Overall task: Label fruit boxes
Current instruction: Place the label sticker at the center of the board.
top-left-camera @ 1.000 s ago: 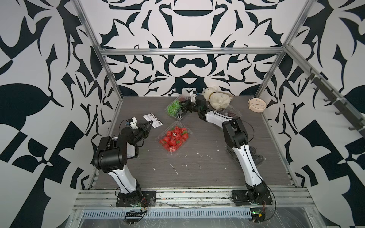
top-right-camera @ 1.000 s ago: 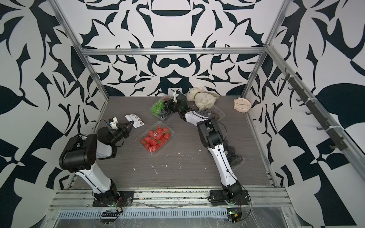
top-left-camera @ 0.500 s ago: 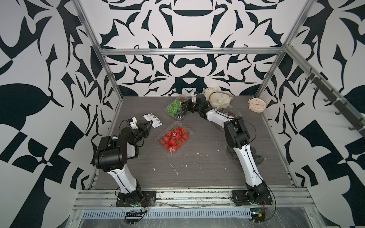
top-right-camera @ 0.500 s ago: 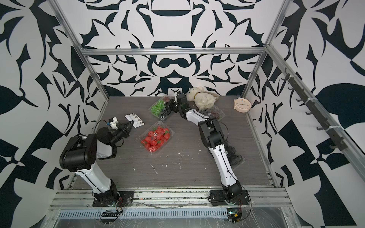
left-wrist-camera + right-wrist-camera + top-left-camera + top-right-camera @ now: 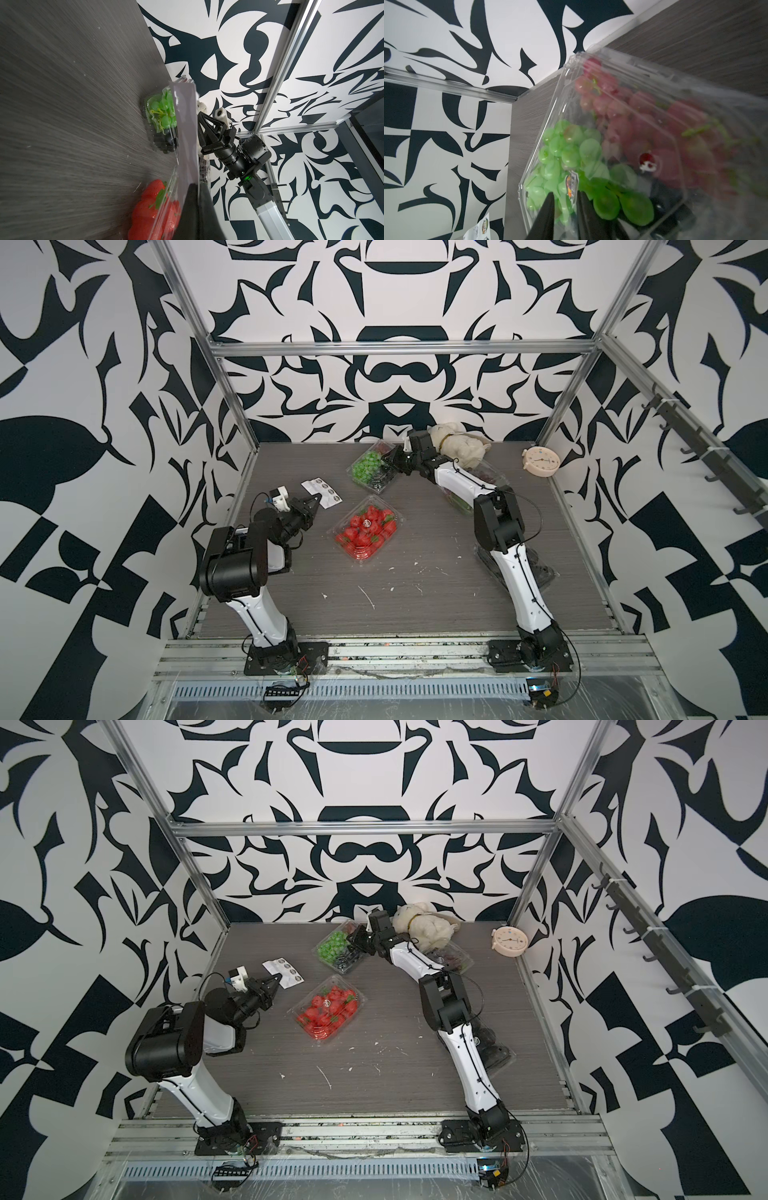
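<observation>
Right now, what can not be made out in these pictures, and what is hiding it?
- Avocado box: top views, mostly behind the right arm.
- Second grape box: top views, partly under that arm.
- Sticker sheet print: top views, too small; left wrist shows a plain side.
- Red grapes: right wrist, blurred.

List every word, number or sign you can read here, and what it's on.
Nothing legible.
Round labels on the sticker sheet: too small.
Label on the grape box: blurred.
Sticker on the strawberry box: too small.
Clock dial: too small.
</observation>
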Available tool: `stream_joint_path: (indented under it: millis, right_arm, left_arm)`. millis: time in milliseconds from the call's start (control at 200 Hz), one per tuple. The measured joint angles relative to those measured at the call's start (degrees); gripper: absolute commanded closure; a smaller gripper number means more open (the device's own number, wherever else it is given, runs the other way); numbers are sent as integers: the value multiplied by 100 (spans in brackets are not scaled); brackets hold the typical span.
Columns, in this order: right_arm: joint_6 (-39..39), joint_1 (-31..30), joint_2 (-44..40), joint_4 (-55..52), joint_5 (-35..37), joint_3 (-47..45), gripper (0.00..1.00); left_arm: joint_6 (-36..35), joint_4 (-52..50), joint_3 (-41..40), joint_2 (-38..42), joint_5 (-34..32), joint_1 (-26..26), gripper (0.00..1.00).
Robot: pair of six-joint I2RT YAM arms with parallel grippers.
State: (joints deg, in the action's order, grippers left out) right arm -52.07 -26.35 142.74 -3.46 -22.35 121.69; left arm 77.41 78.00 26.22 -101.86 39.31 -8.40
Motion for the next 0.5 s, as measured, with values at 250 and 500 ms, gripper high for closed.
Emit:
stream_joint_path:
  millis: [250,500]
  right_arm:
    - [144,0,28,-581,203,341,72]
    - [267,-4,221,-835,267,750,63]
  left_arm:
    - [17,24,0,0,20,0,93]
    - [-330,-501,2,2,-90,-26,48]
